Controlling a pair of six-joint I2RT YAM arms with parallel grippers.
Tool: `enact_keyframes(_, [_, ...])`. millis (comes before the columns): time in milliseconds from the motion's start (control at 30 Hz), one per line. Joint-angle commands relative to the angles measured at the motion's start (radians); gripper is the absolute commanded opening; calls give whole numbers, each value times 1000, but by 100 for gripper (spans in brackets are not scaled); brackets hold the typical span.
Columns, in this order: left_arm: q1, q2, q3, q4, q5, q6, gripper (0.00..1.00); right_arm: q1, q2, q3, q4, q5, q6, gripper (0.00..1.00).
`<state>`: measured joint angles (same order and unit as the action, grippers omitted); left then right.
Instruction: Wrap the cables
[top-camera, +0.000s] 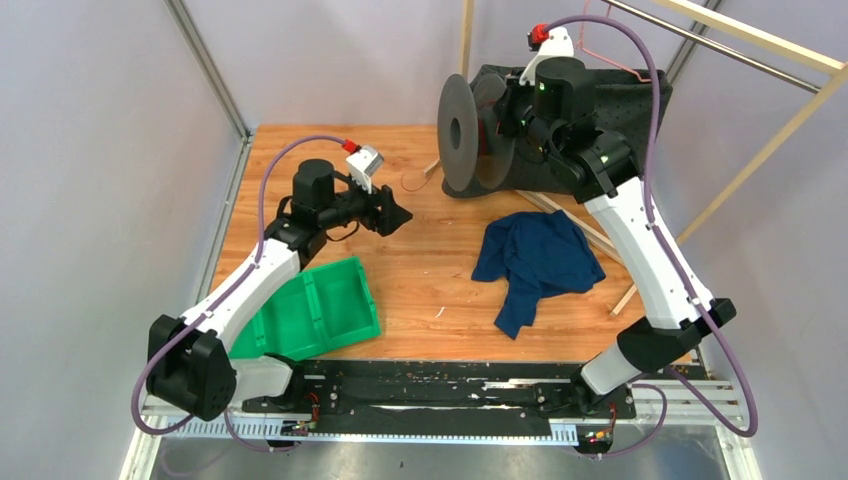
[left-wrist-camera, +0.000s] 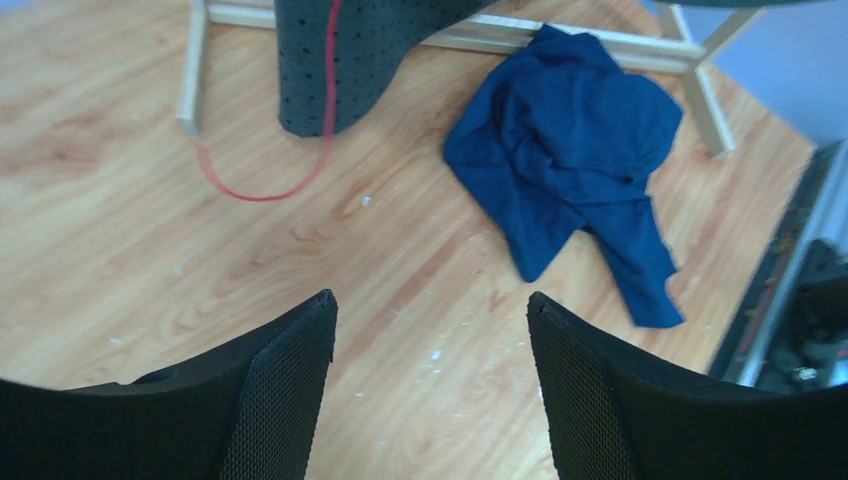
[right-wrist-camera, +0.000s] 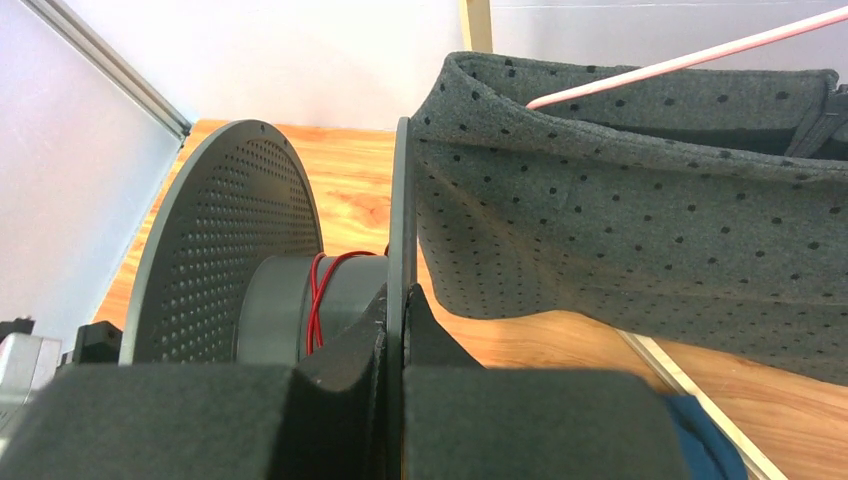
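Cable (right-wrist-camera: 318, 300) wraps the spool (right-wrist-camera: 225, 240) hub just beyond the right fingers (right-wrist-camera: 345, 395), clamped on its flange, likely to turn it; left fingers (left-wrist-camera: 285, 385) spread apart, the loose red tail (left-wrist-camera: 262, 194) lying ahead on the desk (left-wrist-camera: 120, 280).

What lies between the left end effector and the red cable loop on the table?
Only bare table lies between the left end effector and the red cable; the left wrist view shows it.

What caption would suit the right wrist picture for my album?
Right hand pinching the spool's flange, red cable wound on its hub.
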<state>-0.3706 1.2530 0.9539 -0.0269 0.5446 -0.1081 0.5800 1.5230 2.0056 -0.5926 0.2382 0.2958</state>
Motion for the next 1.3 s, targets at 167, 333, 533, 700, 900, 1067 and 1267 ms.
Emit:
enact_keyframes(167, [-5,-77,-98,149,-76,363,76,21,0,88,42,34,-8,1])
enact_keyframes(333, [-1,-32,-134,281,-150,283,76,22,-6,85,51,11,-7,1])
enact_keyframes(533, [26,135,0,282,-151,-105,72,23,-8,81,58,-7,-4,1])
enact_keyframes(700, [59,260,84,282,-180,-415,70,22,-6,79,65,-24,-4,1])
enact_keyframes(900, [58,354,150,282,-191,-524,68,22,-3,77,73,-44,-1,1])
enact_keyframes(1067, [41,404,169,282,-159,-552,71,23,1,76,77,-54,2,1])
enact_keyframes(1267, [30,426,177,282,-142,-551,70,23,8,81,79,-62,7,1])
